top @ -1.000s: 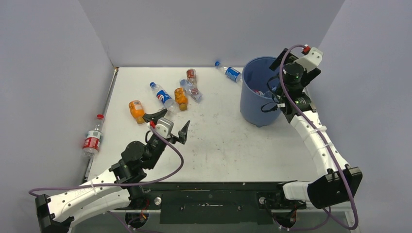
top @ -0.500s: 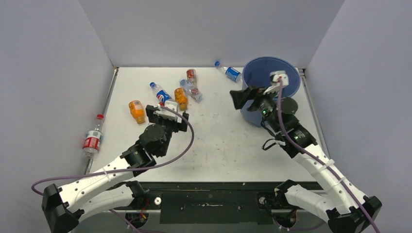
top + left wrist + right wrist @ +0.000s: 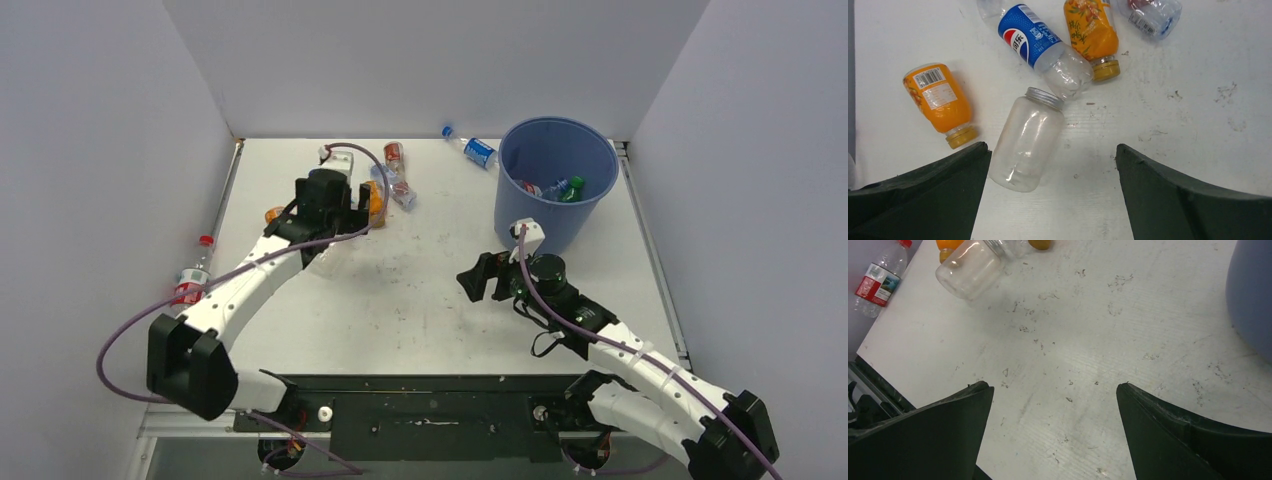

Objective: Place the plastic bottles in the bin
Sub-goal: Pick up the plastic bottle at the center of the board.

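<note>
My left gripper (image 3: 322, 215) is open and low over the bottle cluster at the table's back left. In the left wrist view the open gripper (image 3: 1052, 146) has a clear silver-capped bottle (image 3: 1028, 142) lying partly between its fingers, close to the left one. Beyond it lie a blue-labelled bottle (image 3: 1040, 47) and two orange bottles (image 3: 938, 102) (image 3: 1093, 35). The blue bin (image 3: 555, 215) stands at the back right with bottles inside (image 3: 548, 188). My right gripper (image 3: 478, 283) is open and empty over mid-table, left of the bin.
A blue-labelled bottle (image 3: 478, 151) lies behind the bin's left side. A red-labelled bottle (image 3: 393, 155) and a clear one (image 3: 397, 190) lie at the back. Another red-labelled bottle (image 3: 189, 284) lies off the table's left edge by the wall. The bin wall (image 3: 1253, 295) shows at right.
My left arm has come down closer to the bottle cluster. My right arm has swung from the bin's rim down and left to mid-table, open.
</note>
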You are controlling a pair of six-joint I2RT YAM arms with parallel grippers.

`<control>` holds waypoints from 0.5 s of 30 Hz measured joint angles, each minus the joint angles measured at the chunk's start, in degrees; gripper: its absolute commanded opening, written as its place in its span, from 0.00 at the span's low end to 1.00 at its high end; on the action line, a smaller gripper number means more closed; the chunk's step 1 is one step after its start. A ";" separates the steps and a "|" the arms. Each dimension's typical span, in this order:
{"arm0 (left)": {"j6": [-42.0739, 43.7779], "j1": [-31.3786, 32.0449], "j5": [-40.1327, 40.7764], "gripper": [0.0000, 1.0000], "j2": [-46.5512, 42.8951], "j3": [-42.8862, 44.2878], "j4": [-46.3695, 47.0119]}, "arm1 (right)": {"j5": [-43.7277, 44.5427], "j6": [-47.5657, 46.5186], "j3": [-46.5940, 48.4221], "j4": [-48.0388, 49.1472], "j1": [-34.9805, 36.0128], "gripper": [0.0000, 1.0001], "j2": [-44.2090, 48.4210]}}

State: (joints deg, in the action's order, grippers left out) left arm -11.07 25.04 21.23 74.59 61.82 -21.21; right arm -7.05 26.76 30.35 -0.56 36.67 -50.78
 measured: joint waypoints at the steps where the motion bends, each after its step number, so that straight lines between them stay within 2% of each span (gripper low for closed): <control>1: 0.42 -0.02 -0.44 0.96 2.56 1.99 -1.68 | -0.13 0.31 -0.59 0.74 0.31 1.00 0.33; 8: 3.39 -2.03 -1.03 0.96 15.93 10.84 -9.90 | -0.31 2.25 -4.92 1.70 2.01 1.00 4.37; 15: 3.43 -5.29 -0.85 0.96 23.17 12.09 -12.83 | -0.04 2.51 -5.14 0.33 2.43 1.00 7.48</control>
State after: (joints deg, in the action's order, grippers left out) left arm -7.64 19.75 20.38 97.76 73.91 -34.04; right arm -7.09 29.28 25.21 -0.23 39.09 -43.31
